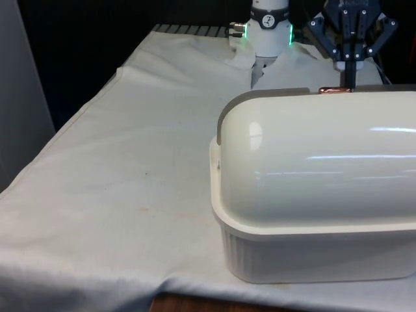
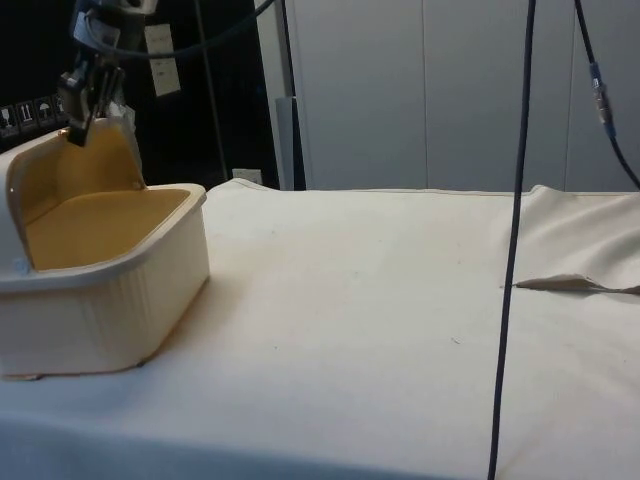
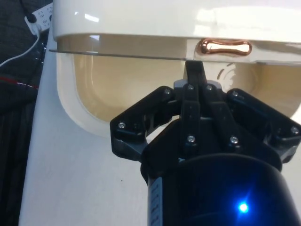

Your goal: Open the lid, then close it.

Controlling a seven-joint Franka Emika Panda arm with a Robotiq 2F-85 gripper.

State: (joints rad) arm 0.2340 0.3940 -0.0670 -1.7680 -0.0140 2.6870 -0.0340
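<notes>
**Cream bread box stands open, gripper at the lid's handle**

Cream plastic makes up the bread box [image 1: 312, 195], which is seen nearest in the front view, at that view's right, with its rounded back turned to the camera. Its ribbed base [image 1: 305, 257] rests on the white cloth [image 1: 110, 195] covering the table. The roll-top lid [image 1: 325, 149] is seen slid up and back over the box. In the side view the box [image 2: 100, 290] is shown at the table's end with its mouth uncovered, and a tan interior [image 2: 100, 225] is exposed down to the floor of the box. A copper-coloured handle [image 1: 335, 90] is seen at the lid's upper edge; in the wrist view the same handle [image 3: 224, 47] is shown on the lid's rim above the open cavity.

Just behind the handle the black gripper [image 1: 350, 83] is found, pointing downward. In the wrist view the fingers [image 3: 194, 75] are seen drawn together, their tips just below the handle; whether the handle is touched cannot be told. In the side view the gripper [image 2: 82, 128] is placed at the top edge of the raised lid.

Farther back, the white arm [image 1: 268, 29] is seen at the table's far end.
</notes>
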